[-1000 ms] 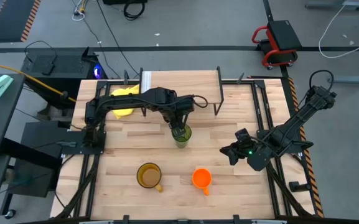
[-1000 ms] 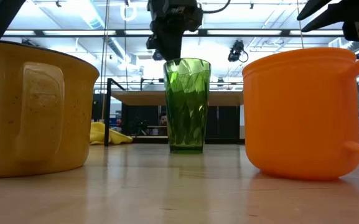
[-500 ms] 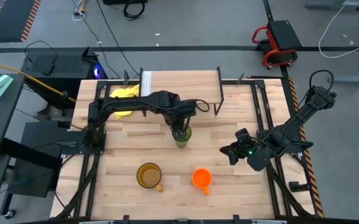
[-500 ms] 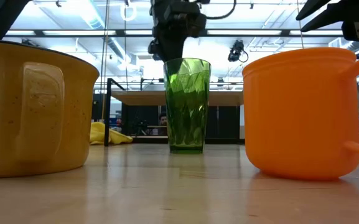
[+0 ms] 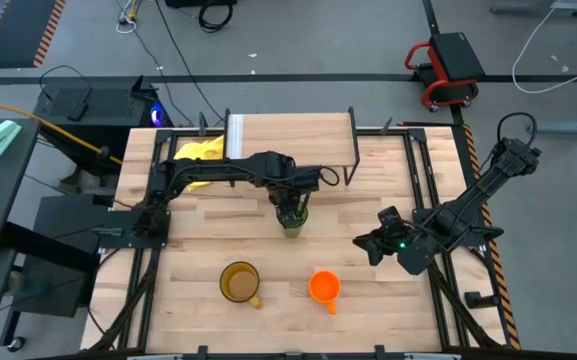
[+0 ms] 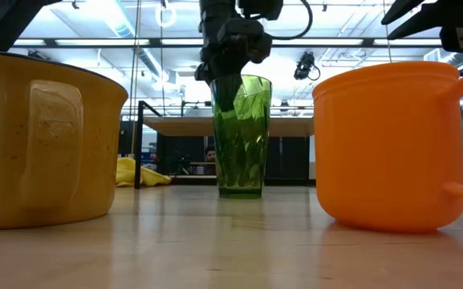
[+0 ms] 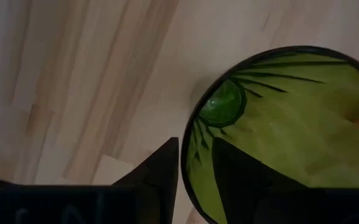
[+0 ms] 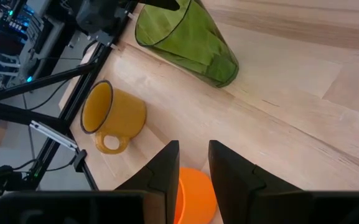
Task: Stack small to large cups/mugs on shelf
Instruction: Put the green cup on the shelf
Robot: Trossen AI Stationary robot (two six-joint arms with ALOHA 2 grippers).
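The left gripper's (image 7: 195,177) two dark fingers (image 7: 157,174) straddle the rim of the green tumbler (image 5: 293,217), one finger outside the wall and one inside the glass, with a narrow gap between them; they are close on the rim, but whether they actually pinch it cannot be told. In the low view the left gripper (image 6: 227,56) reaches down into the mouth of the tumbler (image 6: 241,136), which stands upright on the bench (image 5: 198,250) near its middle. The left arm reaches there from the bench's left edge.

The shelf (image 5: 290,130) stands at the far edge of the bench, its wooden top bare. A yellow cloth (image 5: 200,158) lies just left of it.

The yellow-brown mug (image 5: 239,283) and the small orange mug (image 5: 324,287) stand near the front edge, apart from each other.

The right gripper (image 5: 373,243) hangs over the bench's right side, well apart from the tumbler, its fingers (image 8: 165,171) slightly apart and holding nothing.
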